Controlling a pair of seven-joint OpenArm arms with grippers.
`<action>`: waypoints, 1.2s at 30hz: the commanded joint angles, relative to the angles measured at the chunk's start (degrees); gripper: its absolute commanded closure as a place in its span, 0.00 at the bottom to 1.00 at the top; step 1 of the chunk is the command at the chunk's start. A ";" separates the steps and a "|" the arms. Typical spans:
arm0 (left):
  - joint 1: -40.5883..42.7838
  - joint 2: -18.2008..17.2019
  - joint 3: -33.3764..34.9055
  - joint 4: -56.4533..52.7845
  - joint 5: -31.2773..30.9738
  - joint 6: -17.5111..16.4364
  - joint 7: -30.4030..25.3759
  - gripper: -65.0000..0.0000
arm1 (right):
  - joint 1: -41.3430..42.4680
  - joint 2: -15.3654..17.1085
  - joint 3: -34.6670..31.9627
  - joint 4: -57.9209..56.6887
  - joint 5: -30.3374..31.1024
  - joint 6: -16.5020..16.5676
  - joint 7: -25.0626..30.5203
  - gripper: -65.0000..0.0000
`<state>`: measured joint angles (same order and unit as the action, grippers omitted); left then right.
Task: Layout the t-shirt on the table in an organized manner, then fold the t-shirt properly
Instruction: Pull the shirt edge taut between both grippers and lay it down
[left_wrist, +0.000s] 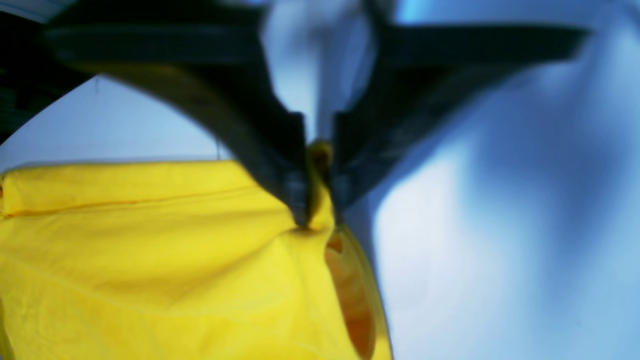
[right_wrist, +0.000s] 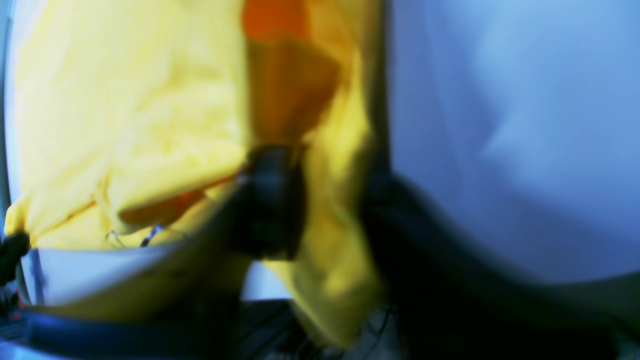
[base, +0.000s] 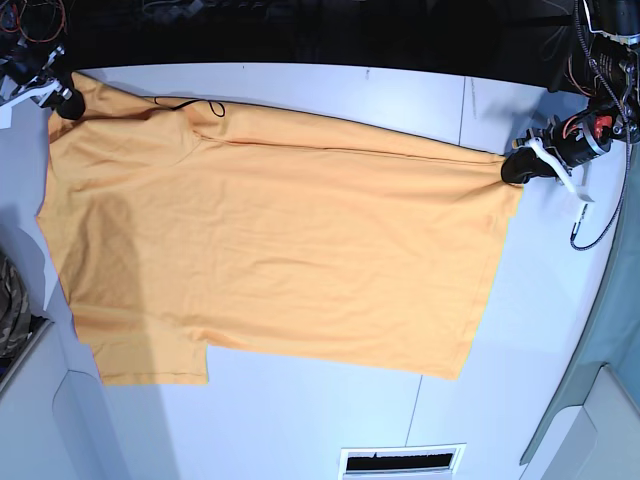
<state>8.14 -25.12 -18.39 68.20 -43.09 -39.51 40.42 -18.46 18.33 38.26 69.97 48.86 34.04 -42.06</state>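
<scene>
I'm looking at a wide white counter (base: 300, 410) with thin dark seam lines, dark background beyond its far edge, a slotted vent (base: 402, 460) set in the near edge. The t-shirt (base: 270, 230) lies spread nearly flat across it, plain orange-yellow side up, stretched between my two end effectors.

The left end effector (base: 512, 168) sits at the base view's right, at the shirt's far hem corner. From the left wrist camera its jaws are pressed together on a pinch of yellow fabric (left_wrist: 318, 190), the cloth fanning out below and to the side of the fingertips.

The right end effector (base: 66, 102) is at the base view's upper left, at the shirt's shoulder corner. Its wrist view is badly blurred, but I see the dark fingers clamped on a bunched fold of the shirt (right_wrist: 330, 200).
</scene>
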 joint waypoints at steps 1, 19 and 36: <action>-0.50 -1.44 -0.31 0.79 -1.07 -0.49 -0.39 1.00 | -0.26 1.05 0.37 0.83 -0.59 -0.20 -0.39 1.00; 1.64 -4.68 -0.31 1.81 -12.00 -0.49 7.85 1.00 | 0.79 7.54 3.72 9.20 -5.14 -0.39 -0.42 1.00; 6.51 -4.02 -0.31 1.81 -14.10 -0.49 7.89 1.00 | 0.81 7.54 3.72 9.20 -6.88 -0.37 0.09 1.00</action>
<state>14.94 -27.73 -18.02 69.21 -56.95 -39.94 49.28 -17.78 24.01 41.23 78.28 41.95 34.30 -43.79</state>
